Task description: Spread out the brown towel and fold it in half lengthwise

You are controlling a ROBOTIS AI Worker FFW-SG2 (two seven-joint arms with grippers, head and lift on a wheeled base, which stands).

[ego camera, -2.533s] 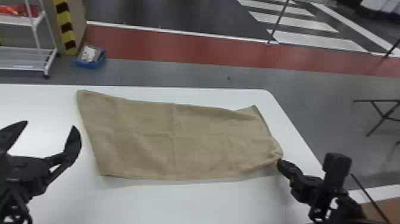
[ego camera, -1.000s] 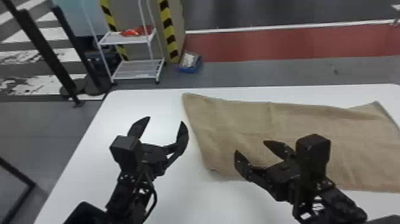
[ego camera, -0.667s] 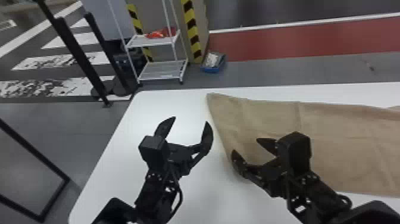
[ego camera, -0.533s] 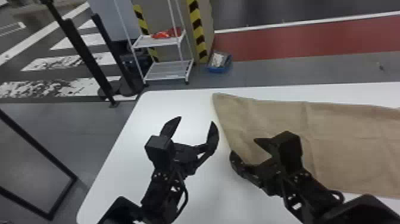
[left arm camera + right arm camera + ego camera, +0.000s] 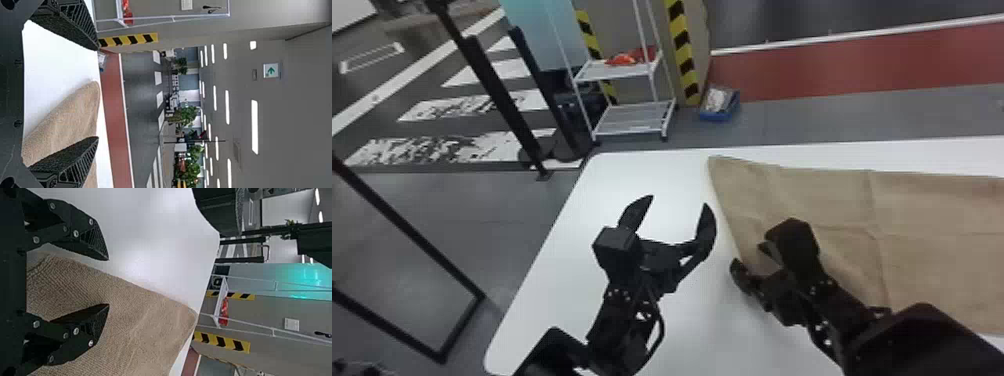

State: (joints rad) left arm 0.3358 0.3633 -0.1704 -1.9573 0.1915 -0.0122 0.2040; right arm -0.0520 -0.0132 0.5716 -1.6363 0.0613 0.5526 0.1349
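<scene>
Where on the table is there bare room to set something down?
Bare white shows on the table between its left edge and the left gripper, and in a narrow strip beyond the towel. It is crowded at the towel's near left part, around the right gripper.

Right gripper (image 5: 750, 254) now at brown towel's (image 5: 832, 200) left end

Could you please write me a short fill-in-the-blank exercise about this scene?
The table under the towel is coloured ____.
The gripper nearer the towel is the robot's ____ one.
Rather than shut, the left gripper stands ____.
The small container on the floor is coloured ____.

Missing words: white; right; open; blue
</scene>
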